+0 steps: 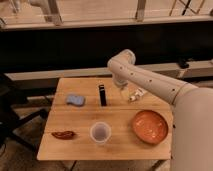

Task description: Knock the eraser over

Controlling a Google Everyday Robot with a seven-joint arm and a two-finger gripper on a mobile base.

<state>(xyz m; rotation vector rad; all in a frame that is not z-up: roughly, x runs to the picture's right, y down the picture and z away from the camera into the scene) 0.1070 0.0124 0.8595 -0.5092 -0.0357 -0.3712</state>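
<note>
My hand (pixel 133 95) hangs over the far part of the wooden surface (pixel 125 147), at the end of my arm (pixel 150 80), which reaches in from the right of the view. I cannot tell how far open it is. I see nothing in its hold.

The eraser (pixel 102 95) stands upright to the left of my hand as the camera sees it, near but apart, with bare wood between us. It stands on its narrow end, so I judge a sideways push near its top should tip it. My hand sits higher than its top, not level with it.

Beyond the eraser from my hand lies the light blue sponge (pixel 75 100), flat and just clear of where the eraser may fall. Nearer the camera than my hand are the orange plate (pixel 150 126) and the clear cup (pixel 100 133), and farthest away sits a small red thing (pixel 63 134), perhaps a pepper. All of them lie off the line between hand and eraser, so a leftward sweep should meet only the eraser. I judge the knock not yet made.
</note>
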